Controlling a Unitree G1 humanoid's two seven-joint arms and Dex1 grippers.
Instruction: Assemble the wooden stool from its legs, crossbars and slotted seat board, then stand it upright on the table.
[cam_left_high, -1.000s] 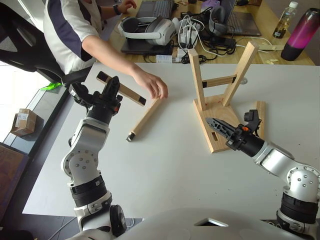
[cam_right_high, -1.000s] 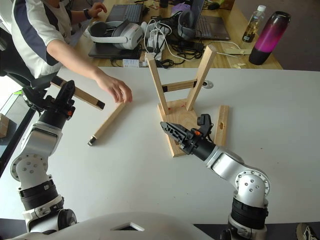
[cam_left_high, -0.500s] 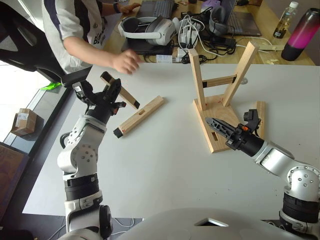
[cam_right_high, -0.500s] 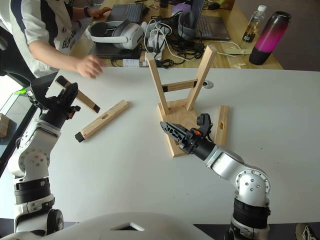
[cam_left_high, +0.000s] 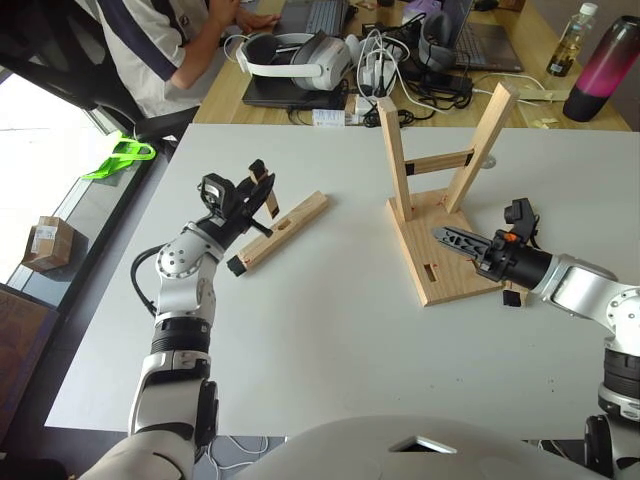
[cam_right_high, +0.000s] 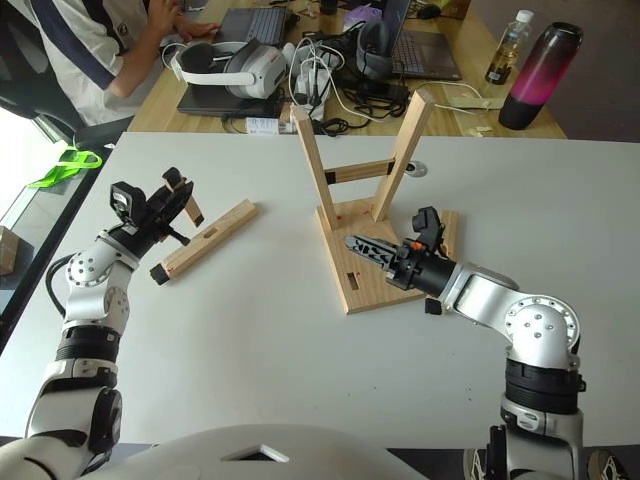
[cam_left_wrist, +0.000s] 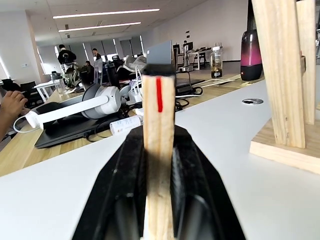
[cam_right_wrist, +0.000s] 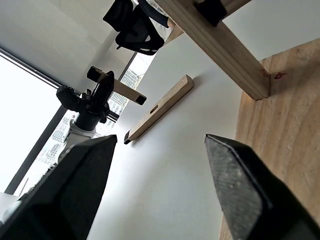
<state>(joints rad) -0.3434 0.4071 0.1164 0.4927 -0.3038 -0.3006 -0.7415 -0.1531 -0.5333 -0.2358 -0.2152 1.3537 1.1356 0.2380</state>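
Wooden black-tipped crossbar (cam_left_wrist: 159, 165) pinched by fingers of left gripper (cam_left_high: 254, 190) above white tabletop (cam_left_high: 330, 330); right gripper (cam_left_high: 450, 238) fingers spread over pale slotted seat board (cam_left_high: 440, 278).

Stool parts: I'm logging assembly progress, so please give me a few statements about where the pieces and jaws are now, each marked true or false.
1. Two upright legs stand on the seat board, linked by a joining crossbar. True.
2. The left jaws are empty. False: they are shut on a short crossbar.
3. A loose leg with a slot lies flat on the table. True.
4. The right jaws grip a leg. False: they are open over the seat board, holding nothing.
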